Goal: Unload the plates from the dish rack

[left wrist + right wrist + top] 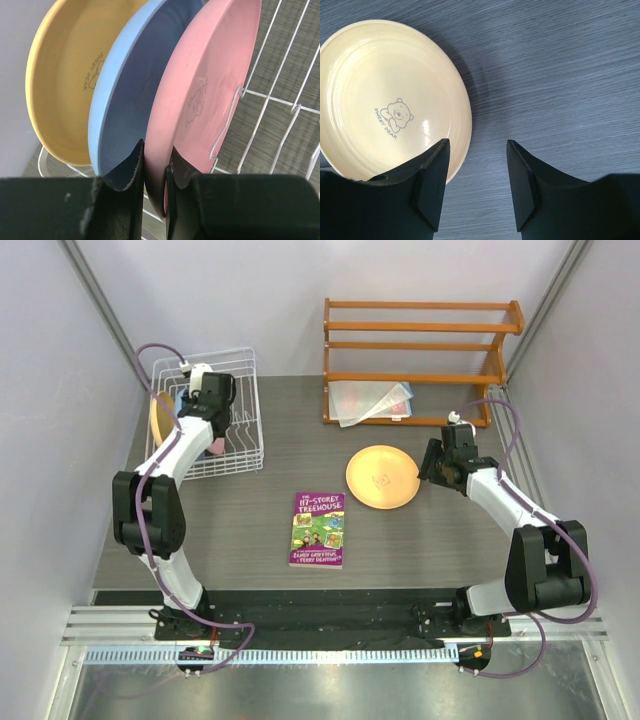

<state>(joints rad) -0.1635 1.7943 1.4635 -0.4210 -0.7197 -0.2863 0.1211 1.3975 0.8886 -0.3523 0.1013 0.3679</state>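
Note:
The white wire dish rack (243,456) stands at the far left. Three plates stand upright in it: a yellow-orange plate (65,85), a light blue plate (132,85) and a pink plate (210,75). My left gripper (156,155) is inside the rack (280,100), shut on the pink plate's upper rim, with one finger between the blue and pink plates. A second yellow-orange plate (382,477) lies flat on the table. My right gripper (428,465) is open and empty just right of this plate (385,95), low over the table, as the right wrist view (477,150) also shows.
A purple book (318,529) lies on the table in front of the flat plate. An orange wooden slatted shelf (420,345) stands at the back right, with a clear plastic sheet (370,400) on its lowest level. Grey walls close in both sides.

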